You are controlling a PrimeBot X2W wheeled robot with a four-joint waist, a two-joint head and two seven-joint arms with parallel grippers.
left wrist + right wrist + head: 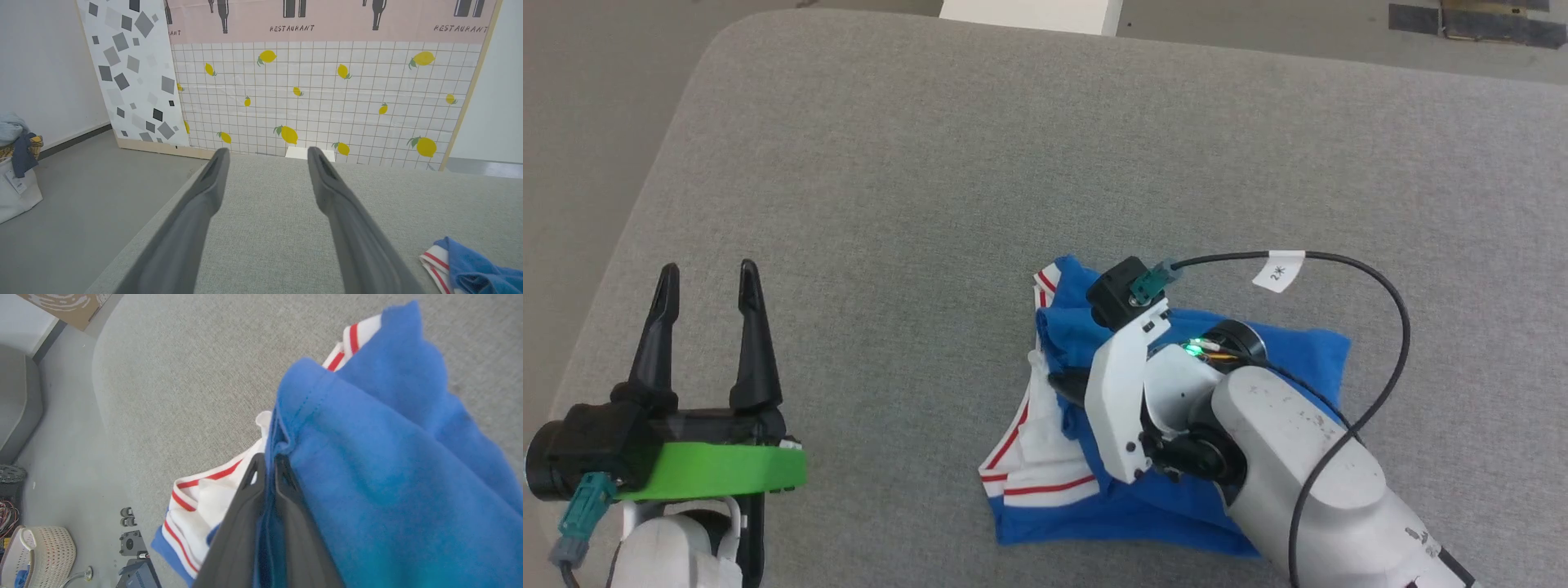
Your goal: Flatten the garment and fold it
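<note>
The garment [1094, 514] lies partly folded on the grey cloth-covered table [1013, 163], right of centre. It is royal blue with white, red-striped trim along its left side. My right gripper [1066, 382] reaches down into the garment's left part. In the right wrist view its two dark fingers [268, 459] are shut on a fold of the blue garment [388, 457], beside a white sleeve. My left gripper [709, 273] stands open over bare table at the lower left, well apart from the garment. The left wrist view shows its spread fingers [267, 152] with the garment [470, 265] at the lower right.
A black cable with a white tag [1278, 269] loops over the right arm. A white block [1029, 15] sits past the table's far edge. The rounded left edge of the table is near my left gripper. A white basket [41, 547] and a bag of clothes [16, 163] stand on the floor.
</note>
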